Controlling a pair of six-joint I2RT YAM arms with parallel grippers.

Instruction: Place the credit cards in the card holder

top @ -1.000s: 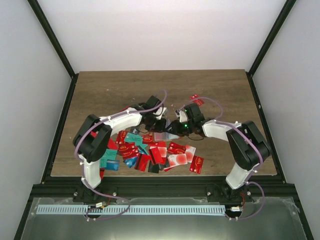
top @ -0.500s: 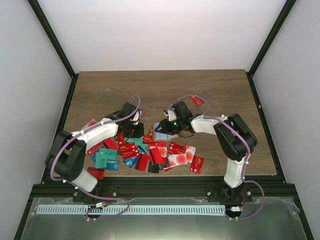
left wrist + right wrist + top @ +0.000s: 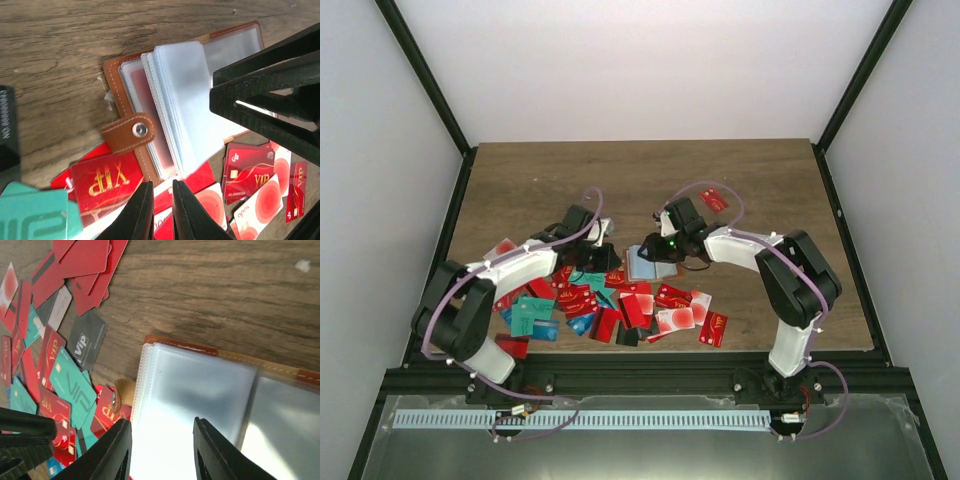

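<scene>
One open card holder, roughly two dozen credit cards. Left gripper barely parted, empty; right gripper half-open, empty.

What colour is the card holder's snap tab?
The snap tab is brown with pale stitching, silver stud; left wrist view shows it best.

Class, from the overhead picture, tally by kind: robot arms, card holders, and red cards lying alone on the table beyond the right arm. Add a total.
Robot arms: 2 (left arm, right arm)
Card holder: 1
Lone red card: 1
Total: 4
</scene>
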